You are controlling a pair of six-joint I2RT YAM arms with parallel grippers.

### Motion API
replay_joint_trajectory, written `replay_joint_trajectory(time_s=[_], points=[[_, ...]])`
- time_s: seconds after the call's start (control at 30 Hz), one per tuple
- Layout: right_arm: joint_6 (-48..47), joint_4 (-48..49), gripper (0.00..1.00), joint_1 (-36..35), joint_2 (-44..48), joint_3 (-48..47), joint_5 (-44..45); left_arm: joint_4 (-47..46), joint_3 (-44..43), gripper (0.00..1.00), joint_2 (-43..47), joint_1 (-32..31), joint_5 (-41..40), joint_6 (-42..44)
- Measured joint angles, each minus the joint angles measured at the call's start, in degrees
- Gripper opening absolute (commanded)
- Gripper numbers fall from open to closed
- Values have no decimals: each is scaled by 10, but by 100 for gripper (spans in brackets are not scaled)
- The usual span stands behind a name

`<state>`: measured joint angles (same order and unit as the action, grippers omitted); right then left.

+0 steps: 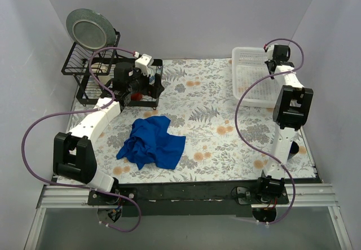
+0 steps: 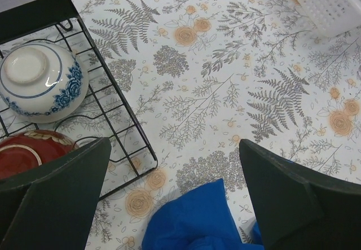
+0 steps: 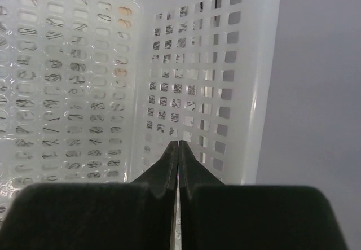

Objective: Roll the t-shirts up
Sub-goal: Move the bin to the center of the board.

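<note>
The royal-blue t-shirt (image 1: pixel 152 143) lies crumpled in a heap on the floral tablecloth, left of centre; its graphic is hidden. Its far tip shows at the bottom of the left wrist view (image 2: pixel 197 222). My left gripper (image 1: pixel 137 86) hovers beyond the shirt, next to the dish rack. Its jaws stand wide open and empty (image 2: pixel 175 148), above bare cloth just past the shirt's tip. My right gripper (image 1: pixel 276 58) is at the far right over the white basket. It is shut with its fingertips together (image 3: pixel 178 144) and holds nothing.
A black wire dish rack (image 1: pixel 84 69) stands at the back left with a grey plate (image 1: pixel 88 29), a blue-and-white bowl (image 2: pixel 42 80) and a red dish (image 2: pixel 25 151). A white perforated basket (image 1: pixel 237 83) sits at the back right. Grey walls close in three sides.
</note>
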<state>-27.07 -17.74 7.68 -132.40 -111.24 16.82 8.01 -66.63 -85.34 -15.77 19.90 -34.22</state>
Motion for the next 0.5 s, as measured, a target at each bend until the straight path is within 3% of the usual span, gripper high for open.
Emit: replay_joint_trajectory(time_s=[0.5], points=[[-79, 34, 1, 12, -11, -13, 41, 6, -8, 98, -5, 0, 0, 4]])
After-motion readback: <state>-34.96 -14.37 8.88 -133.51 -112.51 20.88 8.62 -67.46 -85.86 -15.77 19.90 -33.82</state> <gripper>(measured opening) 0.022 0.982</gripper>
